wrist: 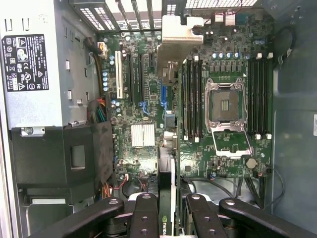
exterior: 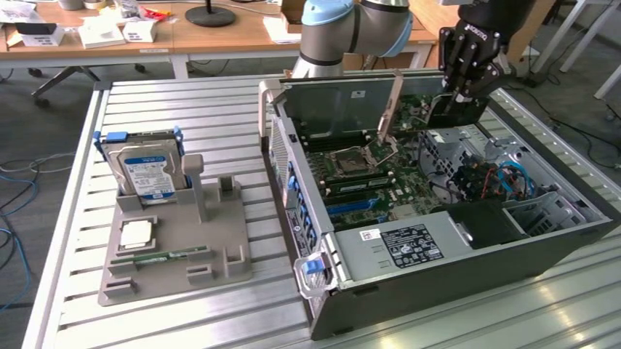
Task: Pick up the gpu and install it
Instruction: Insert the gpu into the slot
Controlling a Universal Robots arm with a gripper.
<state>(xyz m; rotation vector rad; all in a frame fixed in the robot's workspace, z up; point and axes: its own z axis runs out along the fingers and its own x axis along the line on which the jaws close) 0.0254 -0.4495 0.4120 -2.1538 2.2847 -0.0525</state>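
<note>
My gripper (exterior: 464,86) hangs over the far right part of the open computer case (exterior: 572,240), shut on the gpu (exterior: 454,110), a dark flat card held on edge above the motherboard (exterior: 374,171). In the wrist view the gpu (wrist: 167,191) runs edge-on between my two black fingers (wrist: 144,215), and its silvery bracket (wrist: 179,37) points toward the case's slotted rear wall. In the exterior view it hovers to the right of the expansion slots (wrist: 143,74), the memory sticks and the CPU socket (wrist: 225,104). The card does not touch a slot.
At the exterior view's left a grey stand (exterior: 174,273) holds a silver hard drive (exterior: 147,171), a processor chip (exterior: 136,233) and a green memory stick (exterior: 160,256). The power supply (exterior: 408,243) fills the case's near corner. Coloured cables (exterior: 499,182) lie inside at the right.
</note>
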